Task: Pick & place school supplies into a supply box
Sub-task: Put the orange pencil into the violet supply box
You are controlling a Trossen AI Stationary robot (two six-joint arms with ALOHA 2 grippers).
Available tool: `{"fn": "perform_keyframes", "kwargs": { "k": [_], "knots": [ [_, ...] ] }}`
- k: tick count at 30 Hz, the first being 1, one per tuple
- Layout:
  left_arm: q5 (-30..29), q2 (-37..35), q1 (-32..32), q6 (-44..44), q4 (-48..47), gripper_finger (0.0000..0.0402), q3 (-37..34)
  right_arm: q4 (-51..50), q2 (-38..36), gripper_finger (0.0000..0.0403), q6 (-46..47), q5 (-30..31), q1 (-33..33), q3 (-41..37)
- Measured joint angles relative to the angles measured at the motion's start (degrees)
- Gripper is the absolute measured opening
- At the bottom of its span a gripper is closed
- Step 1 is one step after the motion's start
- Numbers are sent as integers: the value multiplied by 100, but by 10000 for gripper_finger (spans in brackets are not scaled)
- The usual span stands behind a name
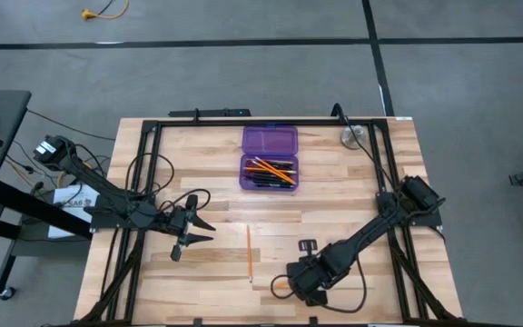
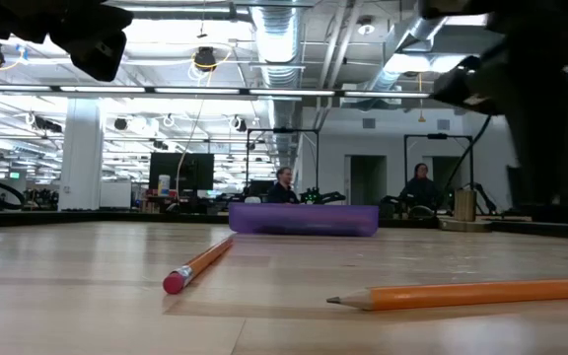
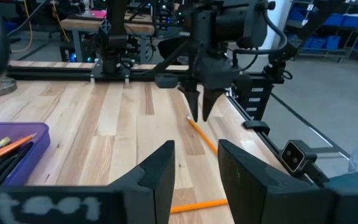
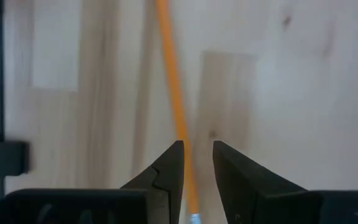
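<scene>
Wooden table (image 1: 352, 191): right gripper (image 1: 291, 283) partly hides orange pencil (image 4: 174, 93).

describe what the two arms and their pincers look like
Both arms are dark, near-black, built of slim jointed links, with black cables looping beside them over the wooden table. The left pincer and right pincer each end in two black fingers, broad at the base and tapering to pointed tips. No markings are legible.

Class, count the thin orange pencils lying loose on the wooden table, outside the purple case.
2: one thin orange pencil lies mid-table; another lies under the right gripper, mostly hidden. More could be hidden.
</scene>
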Motion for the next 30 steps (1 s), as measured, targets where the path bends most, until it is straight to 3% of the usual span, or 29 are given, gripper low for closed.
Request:
{"fn": "perform_keyframes", "kwargs": {
  "k": [19,30],
  "knots": [
    [0,2,0,-106,-50,110,0,105,53,83,212,-43,119,-5],
    [0,0,0,-114,-50,110,0,193,53,125,300,-43,120,-96]
  ]
}}
